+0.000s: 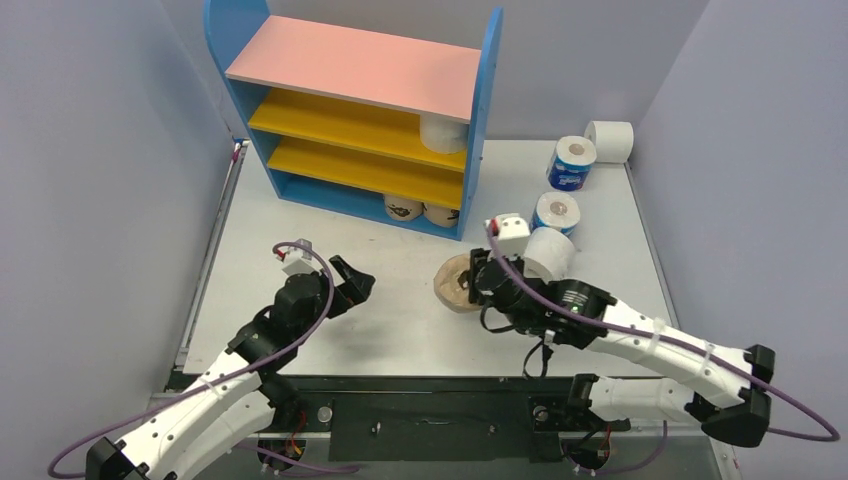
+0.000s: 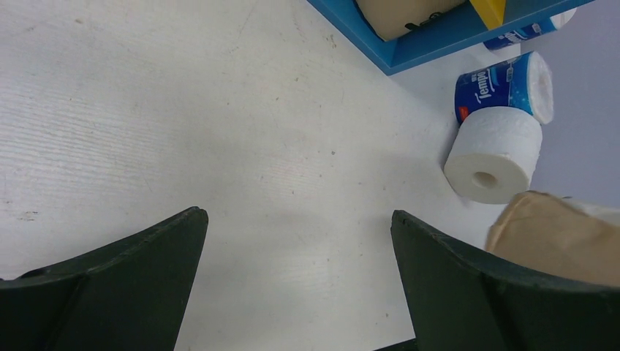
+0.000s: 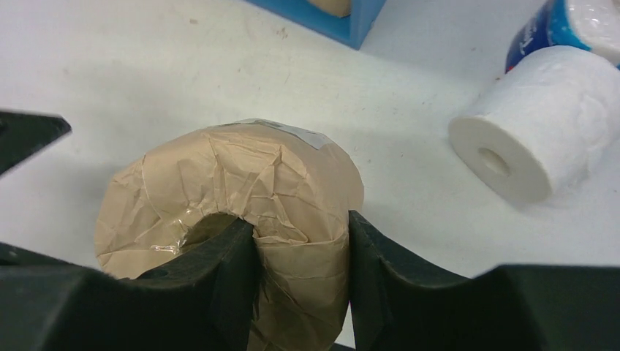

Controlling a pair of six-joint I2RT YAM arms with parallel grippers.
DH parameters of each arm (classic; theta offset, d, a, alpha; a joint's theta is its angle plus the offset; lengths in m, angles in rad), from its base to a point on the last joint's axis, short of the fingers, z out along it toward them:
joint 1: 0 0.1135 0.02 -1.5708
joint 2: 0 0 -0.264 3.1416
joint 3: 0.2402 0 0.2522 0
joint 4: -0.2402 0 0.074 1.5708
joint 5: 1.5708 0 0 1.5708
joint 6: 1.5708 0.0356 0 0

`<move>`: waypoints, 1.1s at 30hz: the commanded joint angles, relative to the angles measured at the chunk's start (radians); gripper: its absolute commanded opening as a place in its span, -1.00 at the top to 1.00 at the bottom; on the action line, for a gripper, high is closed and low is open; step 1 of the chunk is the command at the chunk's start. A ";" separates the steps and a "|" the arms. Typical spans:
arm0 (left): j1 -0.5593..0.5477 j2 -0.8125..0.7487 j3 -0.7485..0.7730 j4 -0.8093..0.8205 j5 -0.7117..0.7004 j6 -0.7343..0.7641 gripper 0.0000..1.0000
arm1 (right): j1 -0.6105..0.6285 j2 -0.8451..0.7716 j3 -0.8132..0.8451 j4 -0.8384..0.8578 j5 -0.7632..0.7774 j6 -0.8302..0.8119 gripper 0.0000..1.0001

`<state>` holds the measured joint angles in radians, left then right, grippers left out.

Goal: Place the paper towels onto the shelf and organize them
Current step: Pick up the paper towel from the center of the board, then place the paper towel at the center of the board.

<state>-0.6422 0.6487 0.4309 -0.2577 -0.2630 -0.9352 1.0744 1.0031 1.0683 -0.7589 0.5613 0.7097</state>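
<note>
Over the table, from the top camera, you have the right gripper (image 1: 478, 285) closed on a tan roll (image 1: 450, 285). The roll is held up over the table (image 1: 300, 215) in front of the shelf (image 1: 360, 110), near its right-hand blue panel. A white roll (image 1: 550, 252) sits just beside that wrist, with two blue-wrapped rolls (image 1: 572, 163) behind it. The shelf already carries one white roll on the upper yellow board and two tan ones at the right end of the bottom tier. Your left gripper (image 1: 350, 285) hangs over bare table, apart from every roll.

Through the left wrist camera, its fingers (image 2: 131, 285) are spread wide with nothing between them. The tan roll shows only at the right edge, beyond the right finger.

Through the right wrist camera, the fingers (image 3: 219, 270) are pinching one wall of the tan roll (image 3: 234, 183). One finger sits inside the hollow core and the other presses the outside.

That grip is where I think your trouble could start:
- **Pivot or slip:** You hold a single wall, so the roll may pivot on the pads as you carry it, or the crinkled wrapper may slide against them.
- **Collision beside the wrist:** A swinging roll, or your wrist itself, could knock the white roll (image 3: 534, 139) lying close by.
- **Crowded bottom tier:** Aim at the right end of that tier and you may shove the rolls already there, or catch the blue side panel.
</note>
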 commanded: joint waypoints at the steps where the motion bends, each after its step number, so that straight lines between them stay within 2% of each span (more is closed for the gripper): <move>1: 0.004 -0.025 0.085 -0.055 -0.053 0.028 -0.93 | 0.085 0.120 0.060 0.023 0.069 -0.081 0.24; 13: 0.008 -0.102 0.070 -0.130 -0.090 0.021 -0.93 | 0.117 0.397 0.117 0.142 -0.106 -0.300 0.22; 23: 0.008 -0.076 0.017 -0.092 -0.057 -0.010 -0.93 | 0.045 0.463 0.022 0.296 -0.292 -0.284 0.21; 33: 0.009 -0.019 -0.008 -0.038 -0.021 -0.019 -0.93 | 0.017 0.518 -0.018 0.327 -0.348 -0.252 0.17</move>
<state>-0.6395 0.6220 0.4210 -0.3588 -0.3035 -0.9436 1.0954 1.5196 1.0534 -0.4904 0.2382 0.4389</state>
